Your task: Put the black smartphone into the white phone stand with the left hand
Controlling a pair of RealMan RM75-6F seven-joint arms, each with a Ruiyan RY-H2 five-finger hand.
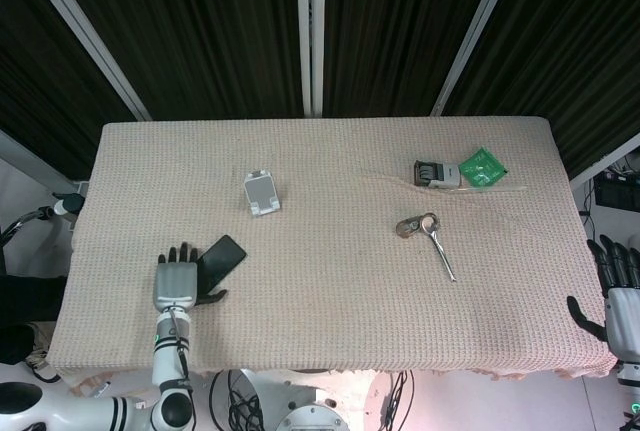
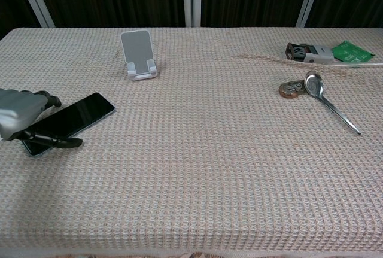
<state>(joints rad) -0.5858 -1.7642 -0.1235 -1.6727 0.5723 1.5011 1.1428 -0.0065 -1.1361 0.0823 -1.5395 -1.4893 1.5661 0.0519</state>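
The black smartphone (image 1: pixel 221 256) (image 2: pixel 75 118) lies flat on the woven tablecloth at the front left. My left hand (image 1: pixel 175 279) (image 2: pixel 21 123) sits at the phone's near end, with its fingers beside the phone's left edge and its thumb stretched across the near end. The phone is still flat on the cloth. The white phone stand (image 1: pixel 262 193) (image 2: pixel 139 55) stands upright and empty farther back, to the right of the phone. My right hand (image 1: pixel 618 289) hangs off the table's right edge with its fingers apart, holding nothing.
A metal spoon (image 1: pixel 441 246) (image 2: pixel 329 99) with a small round tin (image 1: pixel 407 226) (image 2: pixel 291 88) lies right of centre. At the back right are a small dark-and-white device (image 1: pixel 434 172) (image 2: pixel 307 52) and a green packet (image 1: pixel 482 166) (image 2: pixel 353 51).
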